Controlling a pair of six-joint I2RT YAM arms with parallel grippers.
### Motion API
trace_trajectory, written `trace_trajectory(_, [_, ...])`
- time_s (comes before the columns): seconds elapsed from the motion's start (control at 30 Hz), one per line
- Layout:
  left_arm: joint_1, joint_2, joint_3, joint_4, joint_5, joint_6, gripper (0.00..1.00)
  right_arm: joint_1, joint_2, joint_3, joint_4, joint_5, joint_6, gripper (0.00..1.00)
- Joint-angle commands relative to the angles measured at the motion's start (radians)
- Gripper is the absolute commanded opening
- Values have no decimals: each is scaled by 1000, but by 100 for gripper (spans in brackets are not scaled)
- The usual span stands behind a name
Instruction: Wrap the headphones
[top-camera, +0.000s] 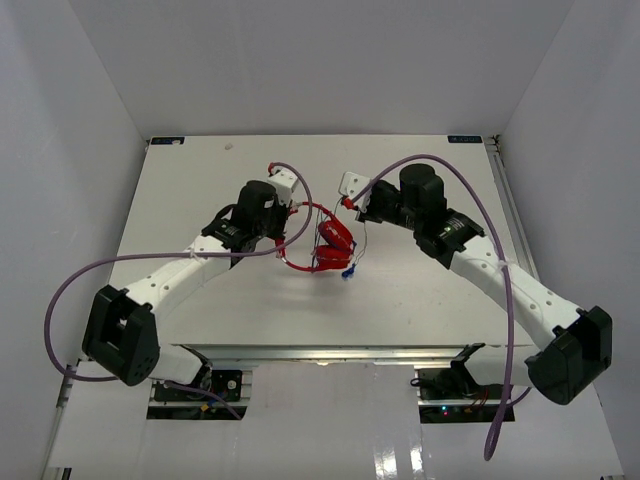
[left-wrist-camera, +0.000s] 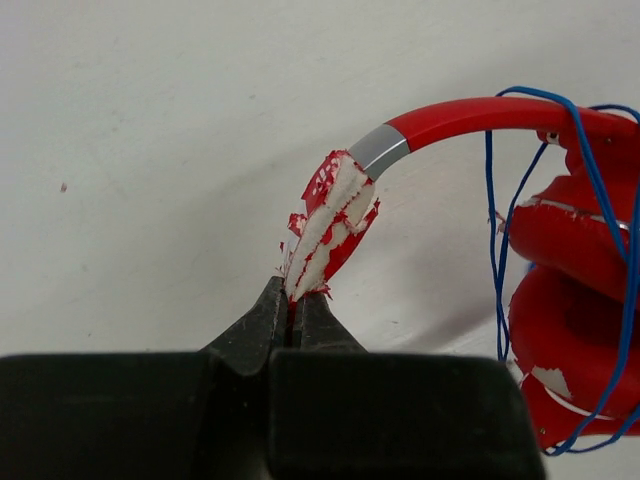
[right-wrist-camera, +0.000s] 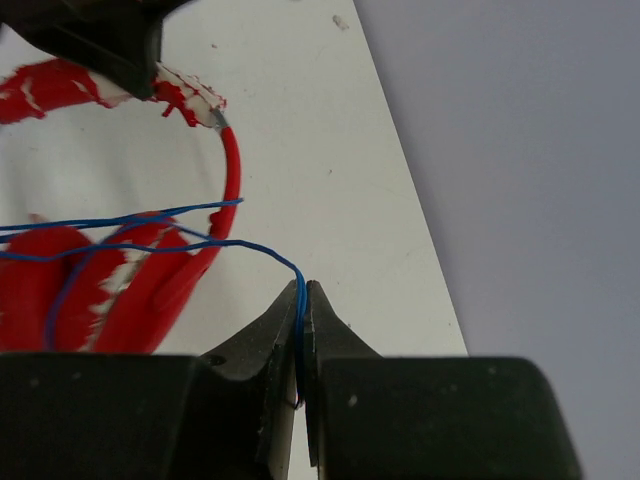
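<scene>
The red headphones (top-camera: 334, 240) hang over the table's middle with the earcups folded together. Their headband (left-wrist-camera: 470, 112) arcs to the left, its padding (left-wrist-camera: 335, 215) torn and showing white. My left gripper (left-wrist-camera: 297, 293) is shut on the end of that torn padding; in the top view it (top-camera: 287, 228) sits just left of the earcups. The thin blue cord (right-wrist-camera: 200, 243) loops across the earcups (right-wrist-camera: 100, 290) and runs into my right gripper (right-wrist-camera: 303, 290), which is shut on it right of the headphones (top-camera: 358, 212). The blue plug (top-camera: 348, 272) lies in front of the earcups.
White enclosure walls (top-camera: 90, 120) surround the table on three sides. The table's right edge (right-wrist-camera: 420, 250) runs well to the right of my right gripper. Thick purple cables (top-camera: 470, 190) arch over both arms. My left gripper's body (right-wrist-camera: 100, 40) shows at the top left of the right wrist view.
</scene>
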Motion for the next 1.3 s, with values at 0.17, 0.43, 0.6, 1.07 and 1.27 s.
trace_trajectory(0.17, [-3, -245, -25, 125, 343, 42, 0, -144, 79, -24, 91, -111, 113, 8])
trace_trajectory(0.43, [-3, -286, 53, 138, 436, -79, 0, -260, 150, -56, 177, -418, 281, 8])
trace_trajectory(0.6, [-3, -274, 151, 165, 483, -193, 0, -286, 199, -87, 256, -658, 400, 8])
trace_trajectory(1.07, [-8, -144, 364, 325, 541, -601, 0, -281, 285, -283, 1137, -932, 1179, 34])
trace_trajectory(1.27, [-12, -118, 452, 335, 518, -653, 0, -259, 302, -317, 1247, -912, 1269, 35])
